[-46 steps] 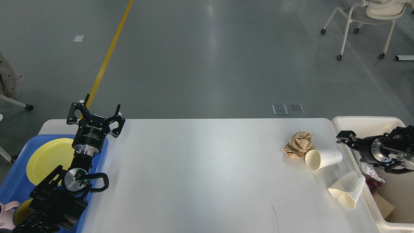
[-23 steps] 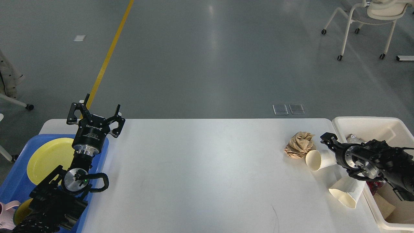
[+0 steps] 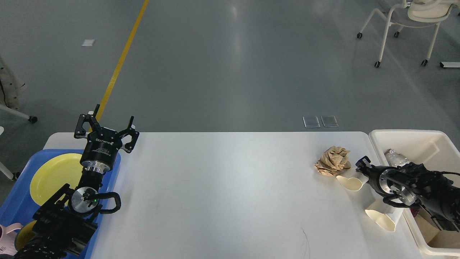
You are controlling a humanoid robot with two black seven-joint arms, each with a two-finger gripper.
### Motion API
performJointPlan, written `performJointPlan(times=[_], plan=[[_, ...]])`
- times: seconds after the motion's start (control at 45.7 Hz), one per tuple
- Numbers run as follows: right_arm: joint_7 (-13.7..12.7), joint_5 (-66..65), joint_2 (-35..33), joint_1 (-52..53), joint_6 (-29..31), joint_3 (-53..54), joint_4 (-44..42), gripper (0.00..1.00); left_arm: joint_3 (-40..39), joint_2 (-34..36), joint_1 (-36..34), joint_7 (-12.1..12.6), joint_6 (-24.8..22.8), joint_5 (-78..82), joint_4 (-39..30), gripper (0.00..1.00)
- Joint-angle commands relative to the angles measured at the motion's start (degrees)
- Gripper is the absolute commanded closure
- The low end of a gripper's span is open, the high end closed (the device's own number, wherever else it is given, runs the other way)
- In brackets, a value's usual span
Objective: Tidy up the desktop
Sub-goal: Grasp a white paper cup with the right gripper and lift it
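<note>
Seen from the head, looking down on a wide white desktop [image 3: 222, 194] with rounded corners. At far right, right gripper [image 3: 361, 169] low over the table, closed on the body of a paper cup [image 3: 348, 182] and squashing it flat; only the cup's mouth shows, pointing left toward the table's middle. Cup lying on its side, long axis roughly left to right, in line with the arm. Crumpled brown paper ball [image 3: 333, 161] touching or just beside the cup's rim, on its far left side. Second paper cup [image 3: 382, 217], also crushed, nearer the front edge, partly under the right arm. Cream bin [image 3: 409, 138] just to the right, off the table's end, so likely a short carry rightward. Right arm much nearer all three scraps. At far left, left gripper [image 3: 106, 126] raised above a blue tray [image 3: 21, 169] holding a yellow plate [image 3: 54, 174], fingers spread wide, empty, well apart from the litter. Right fingertips hard to separate, dark against the cup. Bin contents mostly hidden by the arm.
</note>
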Motion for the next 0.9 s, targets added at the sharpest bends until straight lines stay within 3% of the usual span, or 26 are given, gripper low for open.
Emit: performJointPlan(times=[0.0,0.306,0.482,0.7,0.876], plan=[[0.07,-0.13,-0.34,-0.25,0.06,0.0,0.1,1.0,0.0,0.09,0.0,0.0,0.0,0.0,0.0,0.03],[0.07,-0.39,-0.95,1.42,0.5,-0.35,0.8,1.0,0.0,0.0,0.0,0.0,0.0,0.0,0.0,0.03],[0.07,-0.74,-7.27,6.07,2.69,-0.87,3.08,1.0,0.0,0.09,0.0,0.0,0.0,0.0,0.0,0.03],[0.25,-12.06,-20.98,21.53,20.34,-2.11,14.85,1.0,0.0,0.09,0.0,0.0,0.0,0.0,0.0,0.03],[0.33,-25.25,-29.34,42.97,37.92,-2.02,30.05,1.0,0.0,0.0,0.0,0.0,0.0,0.0,0.0,0.03]])
